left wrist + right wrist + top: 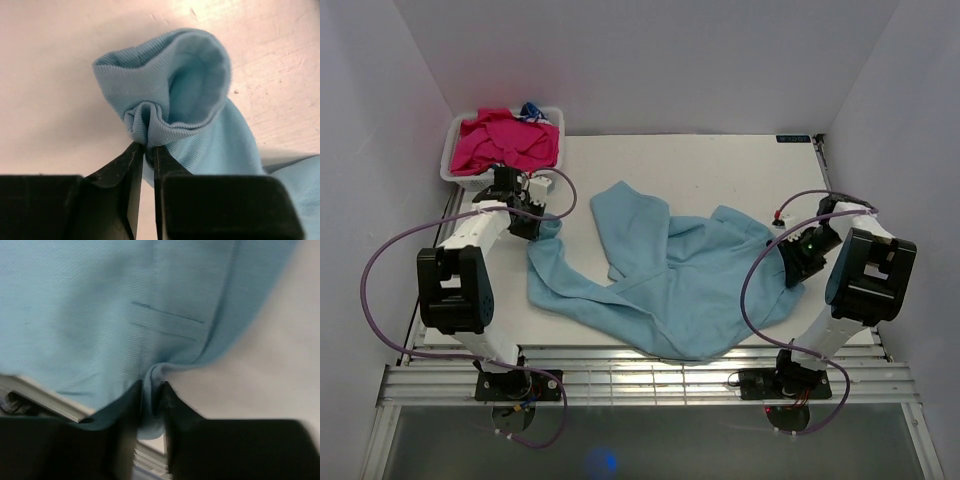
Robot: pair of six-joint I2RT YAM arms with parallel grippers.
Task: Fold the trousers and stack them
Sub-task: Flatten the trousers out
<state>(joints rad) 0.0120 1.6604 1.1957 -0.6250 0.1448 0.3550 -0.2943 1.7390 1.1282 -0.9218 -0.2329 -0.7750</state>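
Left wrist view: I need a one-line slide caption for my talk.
The left end effector pinches a bunched leg cuff of the light blue trousers over the pale table.

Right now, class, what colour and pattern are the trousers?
Plain light blue, with no pattern on the trousers; clearest in the top external view.

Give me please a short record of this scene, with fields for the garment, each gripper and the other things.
trousers: light blue, lying crumpled and unfolded on the table
left gripper: shut on a leg cuff, at the left end of the garment
right gripper: partly open around the fabric edge, at the right end
basket: far left corner, holds magenta garments
folding: not yet done
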